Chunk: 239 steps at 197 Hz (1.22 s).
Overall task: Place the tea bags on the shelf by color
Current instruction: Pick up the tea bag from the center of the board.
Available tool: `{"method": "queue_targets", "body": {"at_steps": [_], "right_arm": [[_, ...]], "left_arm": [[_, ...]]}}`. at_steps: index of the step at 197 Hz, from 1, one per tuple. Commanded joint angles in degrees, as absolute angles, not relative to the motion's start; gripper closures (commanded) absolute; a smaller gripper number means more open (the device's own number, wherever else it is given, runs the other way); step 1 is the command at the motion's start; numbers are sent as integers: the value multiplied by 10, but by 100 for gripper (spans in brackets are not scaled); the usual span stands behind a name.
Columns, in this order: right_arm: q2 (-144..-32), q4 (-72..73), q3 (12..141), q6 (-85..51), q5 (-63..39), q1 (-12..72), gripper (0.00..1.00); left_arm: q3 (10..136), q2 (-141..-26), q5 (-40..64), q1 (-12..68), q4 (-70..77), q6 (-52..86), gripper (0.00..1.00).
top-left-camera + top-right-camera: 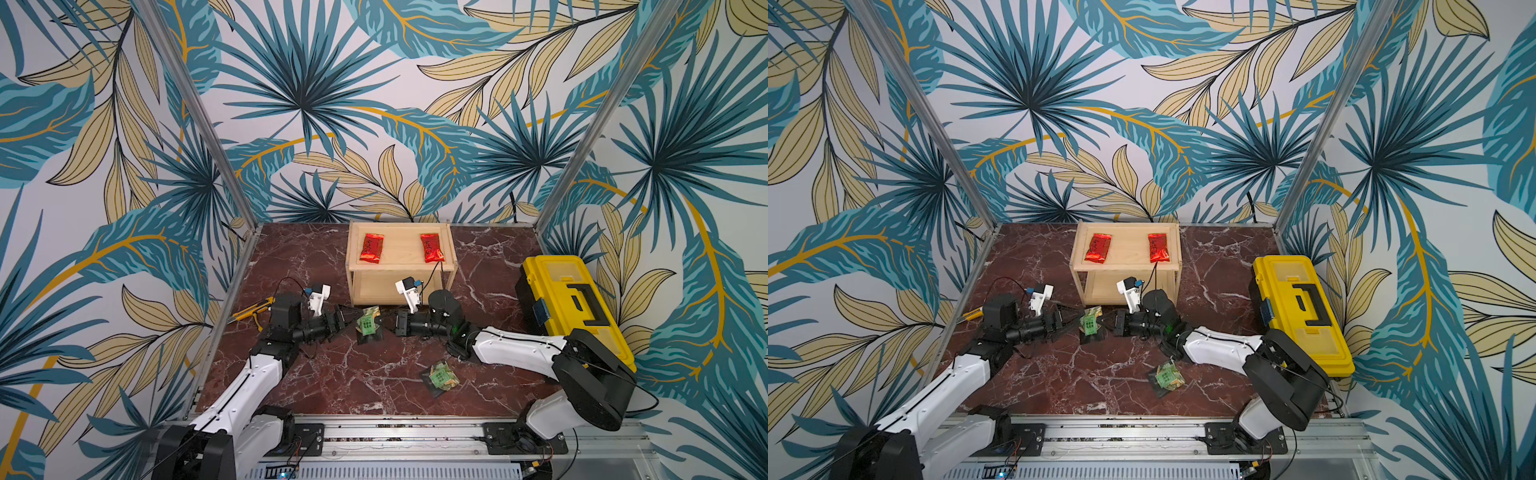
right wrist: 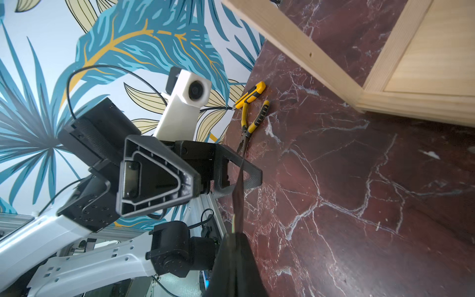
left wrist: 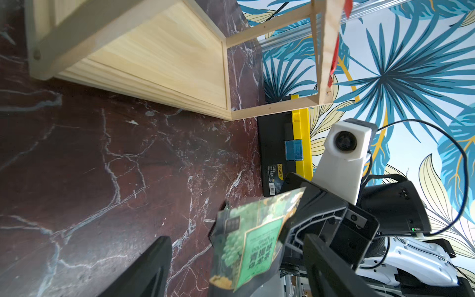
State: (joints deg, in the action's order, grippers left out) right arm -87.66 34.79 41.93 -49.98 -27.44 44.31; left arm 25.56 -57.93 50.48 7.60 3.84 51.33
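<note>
Between the two grippers, just toward 12 o'clock of the table's centre in both top views, hangs the held green tea bag (image 1: pixel 368 325).

Right gripper (image 1: pixel 386 323): jaws closed on the packet's 3 o'clock edge. The right wrist view shows that edge as a thin dark blade leaving the pinch.

Left gripper (image 1: pixel 345 321): jaws spread wide at the packet's 9 o'clock side, apparently clear of the foil; no hold.

The packet's face is turned up toward the camera and its longer side runs roughly 12-to-6, across the line of the arms. Contact with the table (image 1: pixel 332 382) cannot be told.

The shelf (image 1: pixel 401 269) stands near, at 12 o'clock of the jaws, with its open front toward them. The red tea bags (image 1: pixel 371 248) lie well apart on its top board. The lower board looks bare in the left wrist view.

Judgement: green belongs on the lower board, so a short carry toward 12 o'clock falls to the right arm, which has the hold. The packet likely needs flattening to clear the top board's rim.

The loose green tea bag (image 1: pixel 441 376) lies at 5 o'clock of the held one, nearer the right arm.

Not part of the task: yellow toolbox (image 1: pixel 569 299) at 3 o'clock; pliers (image 2: pixel 253 120) and utility knife (image 2: pixel 250 94) at 9 o'clock.
</note>
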Motion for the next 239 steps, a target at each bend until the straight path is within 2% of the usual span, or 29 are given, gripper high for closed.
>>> {"method": "queue_targets", "body": {"at_steps": [1, 35, 58, 127, 163, 192, 239], "right_arm": [[-871, 351, 435, -505, -296, 442, 100], [-910, 351, 462, -508, -312, 442, 100], [-934, 354, 462, -503, -314, 439, 100], [-957, 358, 464, -507, -345, 430, 100], [-937, 347, 462, -502, -353, 426, 100], [-918, 333, 465, -495, -361, 425, 100], [-878, 326, 455, -492, -354, 423, 71]], "left_arm": [[269, -577, 533, 70, 91, 526, 16], [261, -576, 554, 70, 121, 546, 20], [258, -571, 562, 70, 105, 533, 29], [256, -550, 541, 70, 61, 504, 74], [269, -553, 526, 70, 19, 476, 83], [282, -555, 526, 70, 7, 473, 100], [293, -548, 558, 69, 88, 543, 100]]}}
